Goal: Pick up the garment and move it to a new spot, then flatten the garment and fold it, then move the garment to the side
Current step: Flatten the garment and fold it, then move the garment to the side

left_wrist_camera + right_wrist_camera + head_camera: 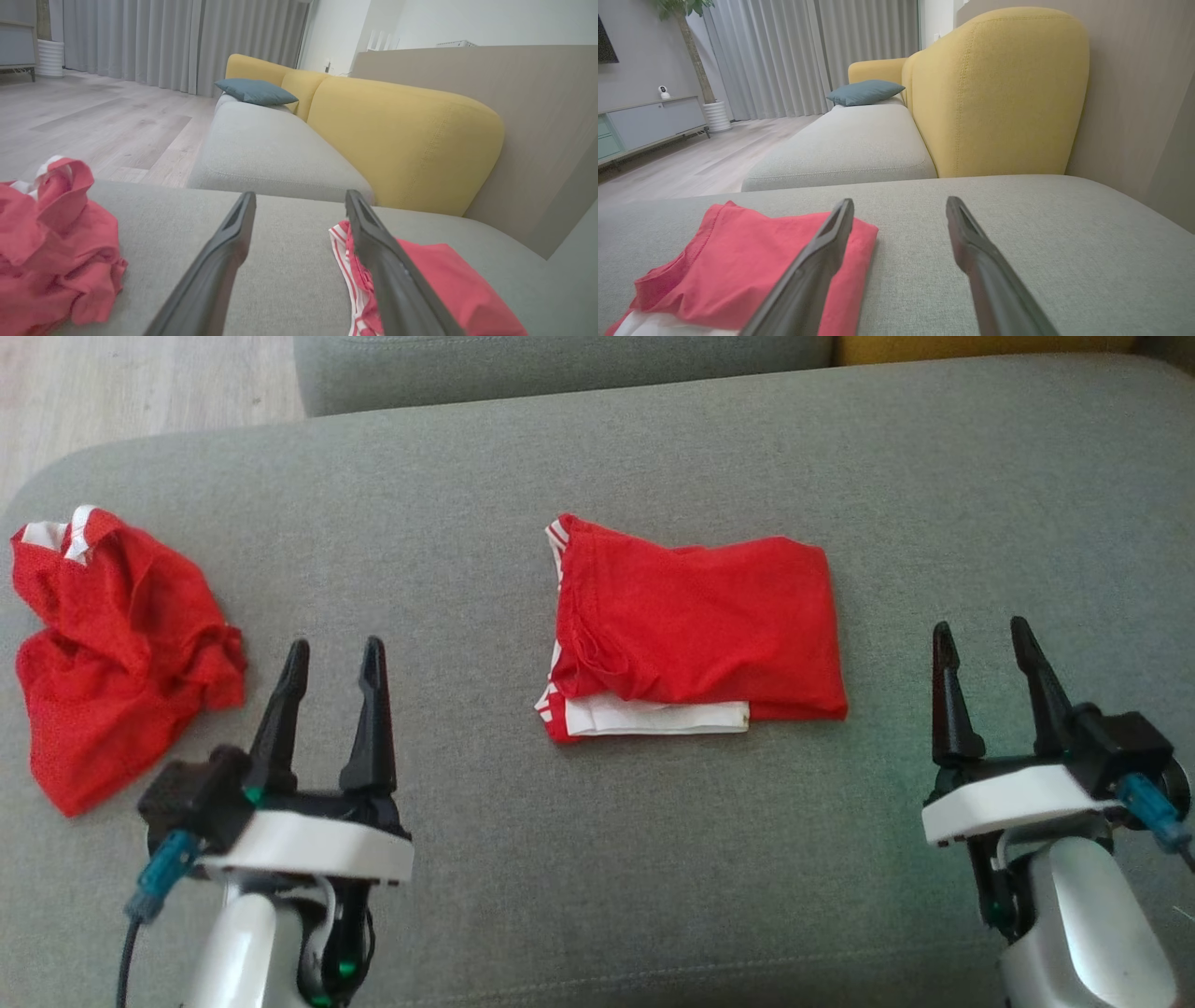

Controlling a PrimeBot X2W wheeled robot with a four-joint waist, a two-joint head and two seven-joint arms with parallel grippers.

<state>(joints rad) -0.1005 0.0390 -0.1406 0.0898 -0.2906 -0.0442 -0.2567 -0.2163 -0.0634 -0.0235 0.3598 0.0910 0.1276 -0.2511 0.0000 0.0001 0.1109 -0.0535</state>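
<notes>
A red garment (695,630) with white trim lies folded into a flat rectangle at the middle of the grey couch seat (597,859); its striped edge shows in the left wrist view (444,280) and its red top in the right wrist view (738,266). A second red garment (117,649) lies crumpled at the seat's left edge, also on the left in the left wrist view (51,252). My left gripper (334,658) stands open between the two garments, holding nothing. To the right of the folded garment, my right gripper (985,639) is open and empty too.
Another grey seat cushion (266,149) adjoins the far edge, backed by yellow cushions (402,140) and a blue pillow (256,91). Wooden floor (140,392) lies beyond the seat's left end. A wall panel (1139,93) runs along the right side.
</notes>
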